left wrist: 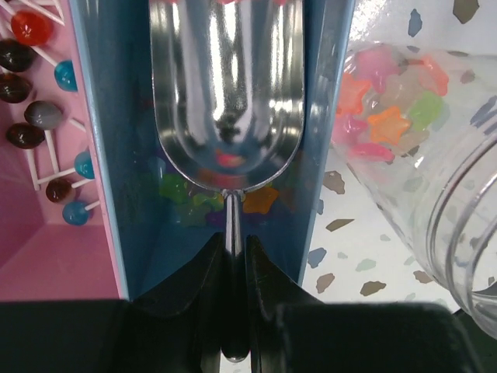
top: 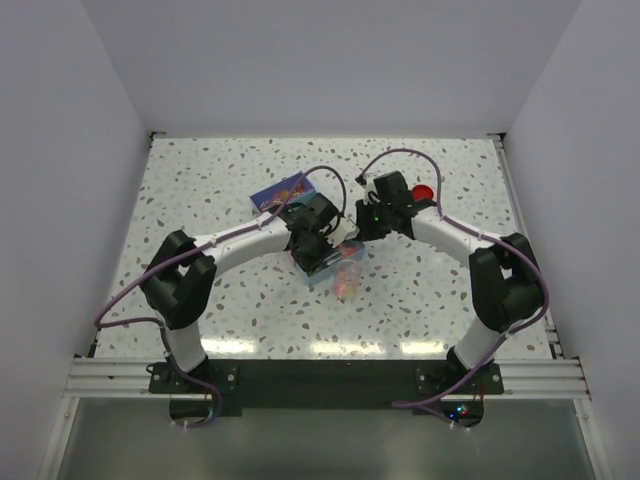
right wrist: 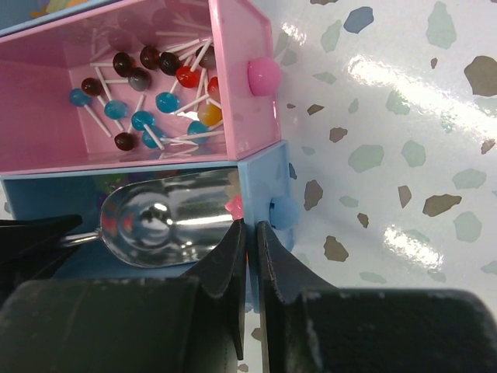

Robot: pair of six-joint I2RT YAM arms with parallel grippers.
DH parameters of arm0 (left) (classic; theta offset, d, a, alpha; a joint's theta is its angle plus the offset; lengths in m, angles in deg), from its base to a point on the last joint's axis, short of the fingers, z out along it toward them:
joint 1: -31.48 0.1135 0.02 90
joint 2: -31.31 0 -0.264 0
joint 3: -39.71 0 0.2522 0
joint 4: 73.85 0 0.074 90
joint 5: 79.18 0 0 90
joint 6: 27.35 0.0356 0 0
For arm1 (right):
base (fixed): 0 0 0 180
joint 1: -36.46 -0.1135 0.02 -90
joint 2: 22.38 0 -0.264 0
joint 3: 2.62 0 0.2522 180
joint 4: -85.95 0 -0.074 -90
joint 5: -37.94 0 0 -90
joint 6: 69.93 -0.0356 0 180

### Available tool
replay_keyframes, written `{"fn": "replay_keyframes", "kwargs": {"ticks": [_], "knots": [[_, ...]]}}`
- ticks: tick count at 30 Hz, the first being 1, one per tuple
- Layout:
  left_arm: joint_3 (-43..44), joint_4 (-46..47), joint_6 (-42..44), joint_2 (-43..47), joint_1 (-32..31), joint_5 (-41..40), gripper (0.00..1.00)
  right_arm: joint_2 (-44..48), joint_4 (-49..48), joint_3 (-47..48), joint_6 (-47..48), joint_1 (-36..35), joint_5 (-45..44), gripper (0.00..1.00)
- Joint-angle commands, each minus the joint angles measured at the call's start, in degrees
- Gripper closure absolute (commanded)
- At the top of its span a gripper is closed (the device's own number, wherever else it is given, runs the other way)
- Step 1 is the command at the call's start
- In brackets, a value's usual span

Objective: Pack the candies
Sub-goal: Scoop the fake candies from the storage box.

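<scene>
In the left wrist view, a pink drawer [left wrist: 46, 256] sits at the far left with lollipops [left wrist: 31, 27] scattered in it, red, brown, grey and blue on white sticks; touching its right side is a blue drawer [left wrist: 116, 155], and a metal scoop [left wrist: 225, 78] lies along the inside of it, bowl pointing away from the arm; the left claw [left wrist: 233, 250] is pinched nearly closed on the scoop's thin handle, a black finger on either side. Some of the candies [left wrist: 260, 198], star-shaped and multicoloured, lie on the blue drawer's floor under the bowl's rear edge; more of them are heaped inside a clear jar [left wrist: 458, 217] just right of the drawer on the speckled counter [left wrist: 349, 256], threaded neck toward the near right. In the right wrist view, the right claw [right wrist: 251, 231] is closed down on the blue drawer's front wall, just beside its blue knob [right wrist: 284, 211]; the pink drawer's pink knob [right wrist: 263, 75] stands above. Seen from the top, a round red lid [top: 423, 192] rests on the counter beyond the right arm, apart from the drawers.
</scene>
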Motion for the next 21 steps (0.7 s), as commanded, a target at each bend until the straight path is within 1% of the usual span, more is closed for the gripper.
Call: {"fn": "replay_keyframes", "kwargs": {"ticks": [1, 3, 4, 5, 8, 12, 16, 21], "knots": [[0.9, 9.8, -5.0, -2.7, -2.1, 5.5, 1.00, -0.5, 0.5, -2.4, -2.6, -1.0, 2.2, 1.00], [-0.2, 13.2, -5.9, -2.3, -2.1, 5.7, 1.00, -0.5, 0.4, -2.5, -2.9, -1.1, 2.3, 1.00], [-0.8, 14.5, -7.8, -1.3, -2.1, 6.4, 1.00, -0.4, 0.3, -2.7, -3.0, -1.2, 2.2, 1.00], [-2.5, 17.4, -8.2, -0.7, -2.1, 7.0, 1.00, -0.3, 0.2, -3.0, -3.0, -1.1, 2.1, 1.00], [-6.4, 21.5, -10.1, 2.4, -1.7, 7.0, 1.00, 0.2, 0.6, -4.0, -2.2, -1.1, 1.3, 1.00], [-11.0, 23.9, -10.8, 6.8, -0.2, 5.9, 1.00, 1.2, 0.4, -5.8, -1.9, 0.2, 0.2, 1.00], [-15.5, 27.7, -11.2, 11.6, 1.1, 7.4, 1.00, 0.9, 0.7, -6.2, -1.1, 1.2, -0.1, 1.00], [-16.5, 26.3, -9.3, 13.1, 1.2, 6.5, 1.00, 0.8, 1.8, -5.4, 0.1, 1.3, -1.0, 1.00]]}}
